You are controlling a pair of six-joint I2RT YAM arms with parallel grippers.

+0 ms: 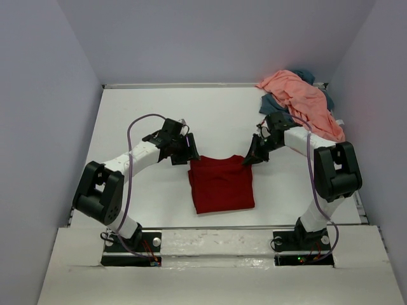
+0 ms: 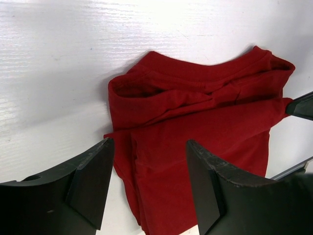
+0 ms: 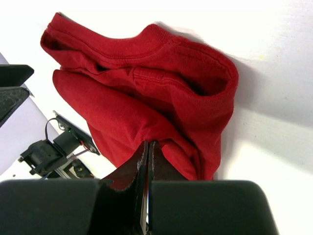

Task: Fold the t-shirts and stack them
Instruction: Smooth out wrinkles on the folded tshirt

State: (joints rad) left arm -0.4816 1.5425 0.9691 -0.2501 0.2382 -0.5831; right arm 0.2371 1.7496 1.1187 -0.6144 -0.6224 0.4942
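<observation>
The dark red t-shirt (image 1: 220, 184) lies folded. Over its far-left corner the left gripper (image 1: 186, 152) gapes wide, holding nothing. At its far-right corner the right gripper (image 3: 148, 147) is pressed closed; whether it nips cloth I cannot tell. Further right, the salmon pink t-shirt (image 1: 305, 101) hides most of the blue-grey t-shirt (image 1: 272, 105).

Top: high, rearward, facing down. Wrists: close, aimed past left gripper (image 2: 149, 144) and right gripper (image 3: 148, 147), sharing folded dark red cloth t-shirt (image 2: 205, 122) ahead.

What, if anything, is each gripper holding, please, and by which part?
Left gripper open, empty. Right gripper shut at the edge of the dark red cloth t-shirt; hold cannot be told.
</observation>
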